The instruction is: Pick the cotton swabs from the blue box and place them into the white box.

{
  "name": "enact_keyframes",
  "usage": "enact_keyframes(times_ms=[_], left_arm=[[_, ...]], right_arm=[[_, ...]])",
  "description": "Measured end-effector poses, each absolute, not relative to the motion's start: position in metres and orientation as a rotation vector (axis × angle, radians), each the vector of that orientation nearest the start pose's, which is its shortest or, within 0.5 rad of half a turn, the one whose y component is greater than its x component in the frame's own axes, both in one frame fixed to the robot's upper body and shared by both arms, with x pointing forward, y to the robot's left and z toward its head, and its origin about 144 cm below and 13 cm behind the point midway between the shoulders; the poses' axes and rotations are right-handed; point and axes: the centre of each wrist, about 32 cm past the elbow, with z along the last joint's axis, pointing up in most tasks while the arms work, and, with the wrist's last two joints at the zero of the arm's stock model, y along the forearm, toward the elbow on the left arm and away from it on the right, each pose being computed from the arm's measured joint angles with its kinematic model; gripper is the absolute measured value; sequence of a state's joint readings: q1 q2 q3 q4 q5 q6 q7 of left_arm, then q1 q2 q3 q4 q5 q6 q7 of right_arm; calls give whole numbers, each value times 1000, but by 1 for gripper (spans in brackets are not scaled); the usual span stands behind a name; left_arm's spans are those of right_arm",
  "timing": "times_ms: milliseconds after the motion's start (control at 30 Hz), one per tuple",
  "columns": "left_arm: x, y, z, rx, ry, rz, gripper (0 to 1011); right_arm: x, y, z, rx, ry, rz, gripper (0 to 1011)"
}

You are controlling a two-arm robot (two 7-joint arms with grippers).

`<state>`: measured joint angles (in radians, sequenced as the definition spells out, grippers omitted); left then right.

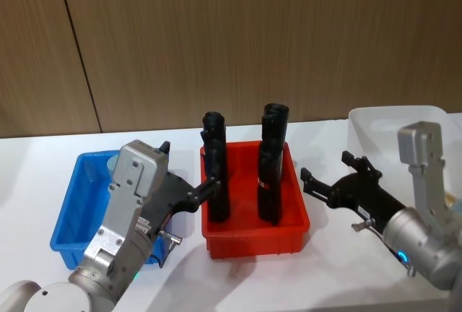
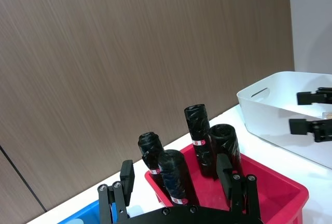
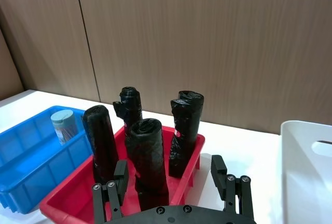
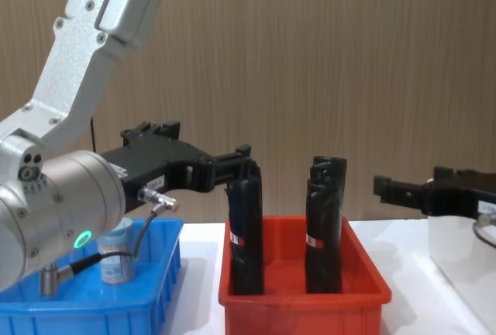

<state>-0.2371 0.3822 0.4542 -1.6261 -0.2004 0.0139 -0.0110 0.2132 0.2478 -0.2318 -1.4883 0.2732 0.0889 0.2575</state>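
Note:
One jar of cotton swabs (image 3: 64, 125) with a pale blue lid stands in the blue box (image 3: 26, 156), toward its far end; in the chest view the jar (image 4: 116, 262) shows behind my left arm. My left gripper (image 1: 188, 167) hovers open and empty above the blue box's right edge, beside the red bin. My right gripper (image 1: 328, 167) hangs open and empty over the table between the red bin and the white box (image 1: 393, 120). In the left wrist view the right gripper (image 2: 306, 112) shows in front of the white box (image 2: 264, 111).
A red bin (image 1: 256, 236) holding several upright black rolls (image 1: 273, 164) sits between the blue and white boxes. A wooden wall runs behind the white table (image 1: 43, 153). My left arm covers much of the blue box (image 1: 72, 214) in the head view.

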Motion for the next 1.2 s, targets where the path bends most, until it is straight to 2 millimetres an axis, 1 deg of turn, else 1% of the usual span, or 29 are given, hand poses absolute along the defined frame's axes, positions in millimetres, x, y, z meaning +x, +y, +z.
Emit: enact_keyframes(times_ms=[433, 667, 700, 833, 867, 967, 1200], left_arm=[[492, 198, 1204, 61, -268, 1124, 1003], [492, 198, 1204, 61, -267, 1124, 1003], [492, 198, 1204, 61, -268, 1124, 1003], [492, 198, 1204, 61, -268, 1124, 1003], [492, 198, 1204, 61, -268, 1124, 1003], [492, 198, 1204, 61, -268, 1124, 1003], [492, 198, 1204, 61, -268, 1124, 1003]], right_arm=[[551, -235, 1181, -7, 27, -1023, 1002], [572, -232, 1177, -10, 50, -968, 1002], [572, -232, 1177, -10, 50, -968, 1002], [585, -231, 1174, -6, 70, -933, 1002], [585, -231, 1174, -6, 70, -933, 1002], [593, -230, 1171, -1, 85, -909, 1002], [604, -229, 1167, 5, 104, -869, 1002]])
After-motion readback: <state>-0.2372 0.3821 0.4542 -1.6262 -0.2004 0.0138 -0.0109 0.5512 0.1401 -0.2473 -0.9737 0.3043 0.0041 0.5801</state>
